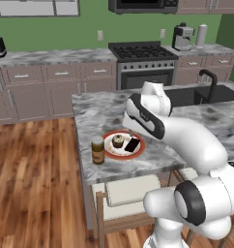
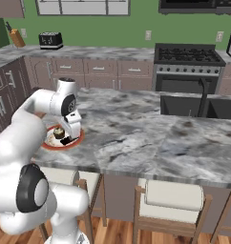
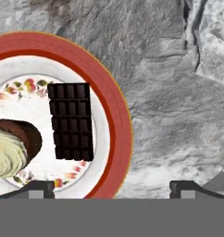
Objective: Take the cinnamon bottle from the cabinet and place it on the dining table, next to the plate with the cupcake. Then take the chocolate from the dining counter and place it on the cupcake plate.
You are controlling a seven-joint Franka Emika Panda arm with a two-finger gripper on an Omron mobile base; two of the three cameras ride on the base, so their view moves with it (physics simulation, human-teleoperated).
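Note:
The dark chocolate (image 3: pixel 71 121) lies flat on the white plate with the orange-red rim (image 3: pixel 115 120), just beside the cupcake (image 3: pixel 12 148). My gripper (image 3: pixel 111 187) hovers close above the plate's edge, open, with nothing between its fingers. From the left base view, the plate (image 1: pixel 107 141) sits near the front edge of the marble dining table (image 1: pixel 95 114), holding the cupcake (image 1: pixel 118 141) and the chocolate (image 1: pixel 132 144). The brown cinnamon bottle (image 1: pixel 97 150) stands upright just left of the plate. The right base view shows my hand (image 2: pixel 69 135) directly over the plate (image 2: pixel 50 145).
Cushioned stools (image 1: pixel 131 191) are tucked under the island's near edge. A dark sink with a tap (image 1: pixel 206 89) is set into the island to the right. A stove (image 1: pixel 140 53) and grey-brown drawer units (image 1: pixel 61 72) line the far wall.

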